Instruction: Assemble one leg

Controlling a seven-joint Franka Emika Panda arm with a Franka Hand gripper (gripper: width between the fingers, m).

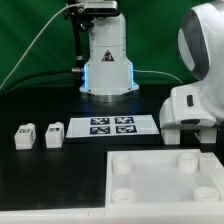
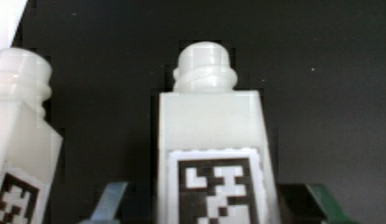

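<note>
In the wrist view a white leg [image 2: 211, 120] lies between my fingers, its rounded peg end pointing away and its black-and-white tag [image 2: 215, 185] facing the camera. My gripper [image 2: 211, 203] is closed on this leg and holds it. A second leg [image 2: 19, 115] lies close beside it. In the exterior view two more legs [image 1: 22, 137] [image 1: 53, 134] lie on the black table at the left. The gripper itself is hidden there behind the arm's white body [image 1: 192, 105].
The large white square panel [image 1: 165, 188] with round corner sockets lies at the front right of the exterior view. The marker board [image 1: 110, 126] lies in the middle of the table. The robot base [image 1: 107, 60] stands behind it.
</note>
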